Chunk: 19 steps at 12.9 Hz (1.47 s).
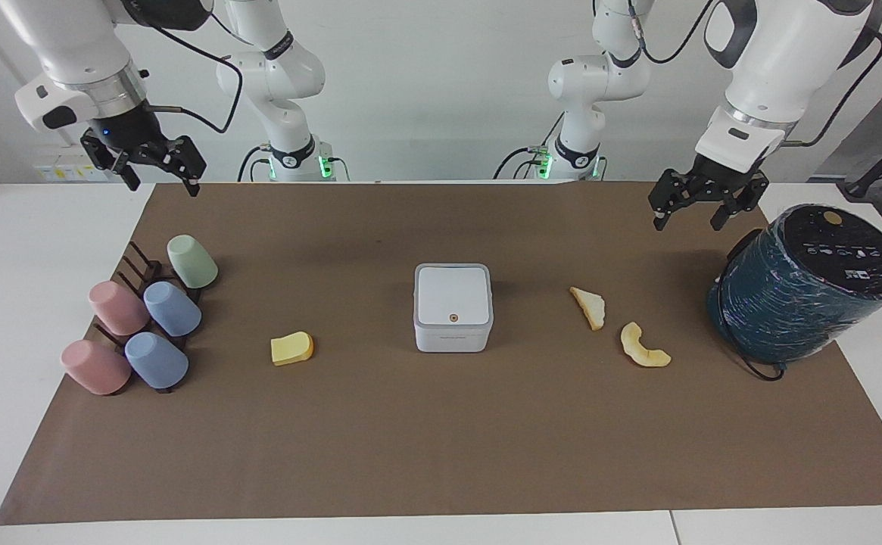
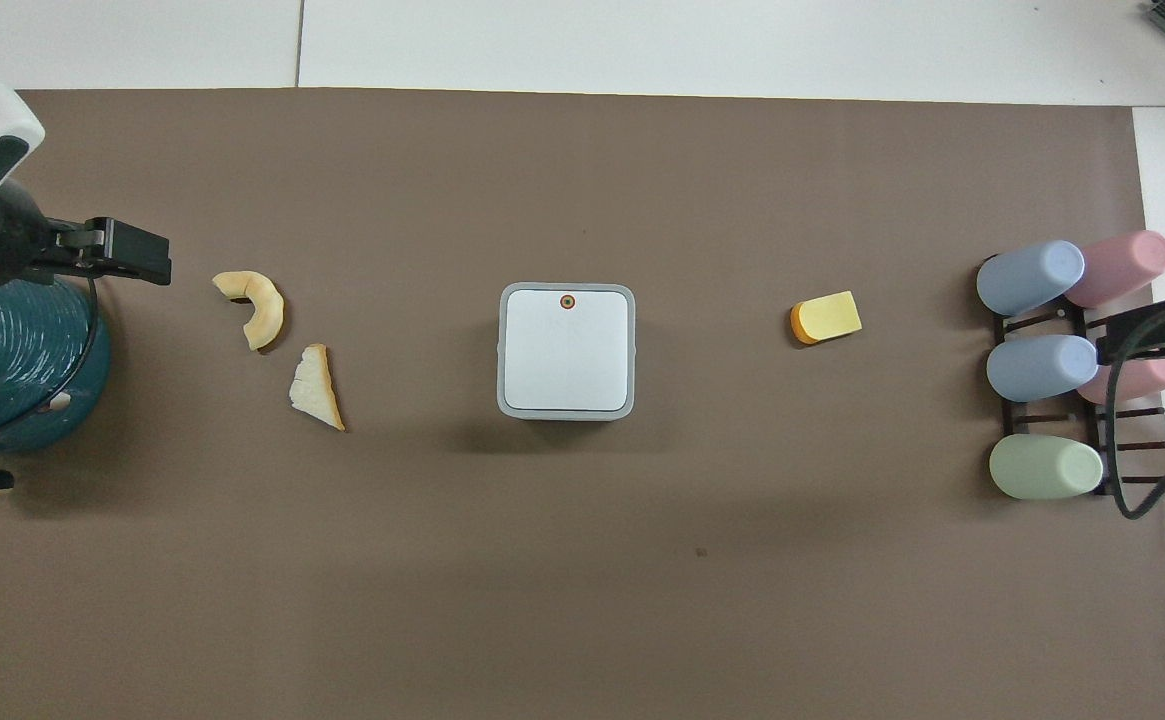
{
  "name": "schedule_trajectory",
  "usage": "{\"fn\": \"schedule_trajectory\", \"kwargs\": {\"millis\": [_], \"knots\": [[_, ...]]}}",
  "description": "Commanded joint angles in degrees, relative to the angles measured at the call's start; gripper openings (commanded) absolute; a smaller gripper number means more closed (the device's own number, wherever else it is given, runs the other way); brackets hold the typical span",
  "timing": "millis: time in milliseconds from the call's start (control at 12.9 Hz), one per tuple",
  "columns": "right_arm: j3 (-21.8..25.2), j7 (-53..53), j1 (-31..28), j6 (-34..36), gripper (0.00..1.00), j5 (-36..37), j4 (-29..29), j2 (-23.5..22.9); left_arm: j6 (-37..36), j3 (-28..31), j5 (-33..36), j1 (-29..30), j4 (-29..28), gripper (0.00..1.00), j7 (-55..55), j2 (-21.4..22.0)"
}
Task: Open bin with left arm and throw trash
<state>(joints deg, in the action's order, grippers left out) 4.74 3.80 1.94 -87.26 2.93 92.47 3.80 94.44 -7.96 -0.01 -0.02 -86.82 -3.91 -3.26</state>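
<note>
The white square bin (image 1: 453,306) stands in the middle of the brown mat with its lid shut; the orange dot shows on the lid in the overhead view (image 2: 566,350). A yellow wedge (image 1: 291,348) (image 2: 826,318) lies toward the right arm's end. A cream triangular slice (image 1: 589,306) (image 2: 316,388) and a crescent peel (image 1: 642,347) (image 2: 254,305) lie toward the left arm's end. My left gripper (image 1: 687,222) (image 2: 142,258) is open and empty, raised beside the teal cylinder. My right gripper (image 1: 164,185) (image 2: 1147,335) is open and empty, raised over the cup rack.
A big dark teal cylinder (image 1: 804,284) (image 2: 12,370) with a black top stands at the left arm's end of the mat. Several pastel cups lie on a dark rack (image 1: 145,318) (image 2: 1042,370) at the right arm's end.
</note>
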Motion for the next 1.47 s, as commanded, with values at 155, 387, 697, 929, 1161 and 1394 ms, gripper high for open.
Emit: {"fn": "schedule_trajectory", "kwargs": {"millis": [155,387,697,929,1161,1394], "knots": [[0.09,-1.60,-0.09,0.60,1.00,-0.12,0.69,0.86,-0.93,0.49,-0.79,0.11,-0.89,1.00,0.92,1.15],[0.09,-1.60,-0.09,0.60,1.00,-0.12,0.69,0.86,-0.75,0.49,-0.43,0.11,-0.89,1.00,2.32,1.06],[0.09,-1.51,-0.09,0.69,1.00,-0.12,0.69,0.86,-0.14,0.31,-0.52,-0.24,-1.07,1.00,2.51,1.15],[0.09,-1.51,-0.09,0.69,1.00,-0.12,0.78,0.86,-0.05,0.23,-0.52,-0.77,-1.33,1.00,2.42,1.15],[0.00,-1.42,-0.09,0.69,1.00,-0.12,0.78,0.86,0.13,0.31,-0.52,-0.77,-1.24,1.00,2.42,1.15],[0.00,-1.42,-0.09,0.69,1.00,-0.12,0.78,0.86,0.04,0.23,-0.52,-0.86,-1.25,1.00,2.42,1.15]]}}
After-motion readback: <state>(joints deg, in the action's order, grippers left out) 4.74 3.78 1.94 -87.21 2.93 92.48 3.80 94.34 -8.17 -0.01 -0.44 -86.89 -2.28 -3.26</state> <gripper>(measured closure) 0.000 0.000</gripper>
